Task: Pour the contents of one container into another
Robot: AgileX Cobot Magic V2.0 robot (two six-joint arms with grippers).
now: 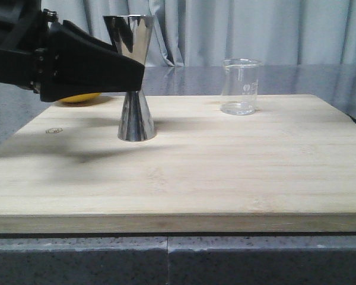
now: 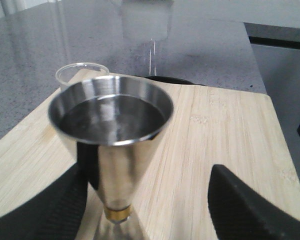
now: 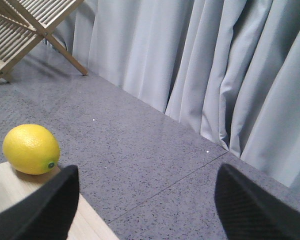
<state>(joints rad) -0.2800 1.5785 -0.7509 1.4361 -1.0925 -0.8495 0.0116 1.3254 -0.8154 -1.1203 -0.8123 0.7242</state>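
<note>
The steel jigger [image 1: 135, 113] stands upright on the wooden board [image 1: 225, 172], left of centre, with a gold band at its waist. My left gripper [image 1: 136, 74] reaches in from the left at waist height. In the left wrist view the jigger [image 2: 110, 125] stands between the open fingers of the left gripper [image 2: 147, 175], close to one finger and far from the other. The clear glass beaker [image 1: 240, 86] stands upright at the board's back right, and its rim [image 2: 80, 72] shows behind the jigger. My right gripper [image 3: 147, 175] is open with nothing in it, out of the front view.
A yellow lemon [image 1: 80, 98] lies at the board's back left edge, behind my left arm; the lemon [image 3: 31, 149] also shows in the right wrist view. A slatted wooden rack [image 3: 20, 25] and grey curtains stand beyond the speckled counter.
</note>
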